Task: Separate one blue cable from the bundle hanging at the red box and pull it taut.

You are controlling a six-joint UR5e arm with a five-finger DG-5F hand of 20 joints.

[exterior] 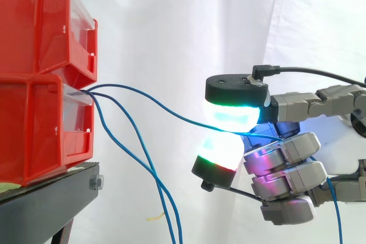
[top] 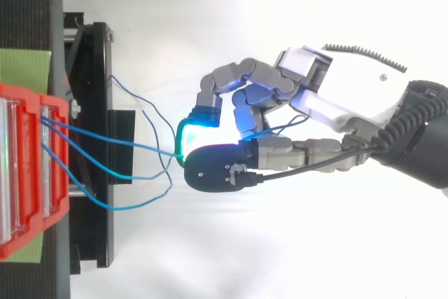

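Note:
Three thin blue cables come out of the lower red bin (exterior: 40, 130) at its front. One blue cable (exterior: 166, 108) runs from the bin's front across to my hand (exterior: 286, 152) on the right, in a shallow sag. My hand is shut on it: the cable is pinched between two glowing pads (exterior: 231, 115), one above and one below. Past the pinch the cable runs along the hand and drops at the lower right (exterior: 338, 215). The other two blue cables (exterior: 154, 181) hang down in loops from the bin. From above, the pinched cable (top: 119, 141) meets the hand (top: 280, 113) at the pads.
Two red bins (exterior: 34, 24) are stacked on a black stand (exterior: 51, 198) at the left, before a white curtain. In the top view the black stand (top: 94, 152) lies between bins and hand. Open space lies between the bins and my hand.

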